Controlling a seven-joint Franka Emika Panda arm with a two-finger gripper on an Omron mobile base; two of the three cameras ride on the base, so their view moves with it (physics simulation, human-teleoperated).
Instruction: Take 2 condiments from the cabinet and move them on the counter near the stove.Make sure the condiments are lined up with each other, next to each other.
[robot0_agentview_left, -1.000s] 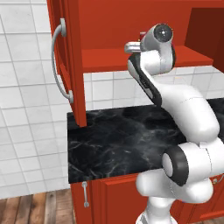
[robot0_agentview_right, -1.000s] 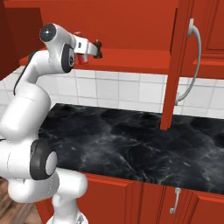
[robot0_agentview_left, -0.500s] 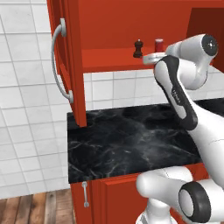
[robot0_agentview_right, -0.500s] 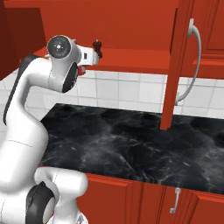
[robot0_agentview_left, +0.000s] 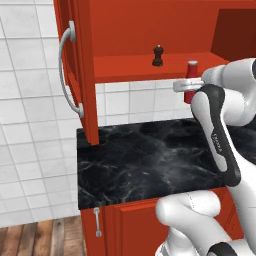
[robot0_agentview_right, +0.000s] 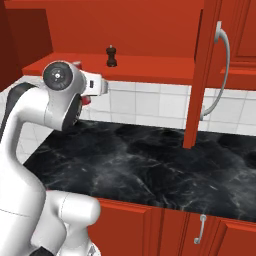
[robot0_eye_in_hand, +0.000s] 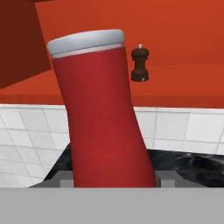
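My gripper (robot0_agentview_left: 190, 88) is shut on the slim red bottle (robot0_agentview_left: 191, 72) with the pale cap. It holds the bottle in the air, just in front of the cabinet shelf's (robot0_agentview_left: 125, 67) right end and above the black counter (robot0_agentview_left: 145, 160). In the hand view the bottle (robot0_eye_in_hand: 103, 118) leans slightly and hides most of both fingers. The dark-brown shaker (robot0_agentview_left: 158, 55) stands upright on the red shelf, left of the bottle; it also appears as shaker (robot0_agentview_right: 111, 56) and shaker (robot0_eye_in_hand: 140, 64). The stove is out of view.
The cabinet door (robot0_agentview_left: 82, 75) stands open at the left, its curved silver handle (robot0_agentview_left: 67, 75) facing out, its lower edge close above the counter. White tiled wall (robot0_agentview_left: 130, 100) runs behind the counter. Red base cabinets (robot0_agentview_right: 200, 235) sit below.
The arm has swung away from the shelf, carrying the red bottle out of the cabinet, lower and toward the right of the left base view. The shaker has stayed in place.
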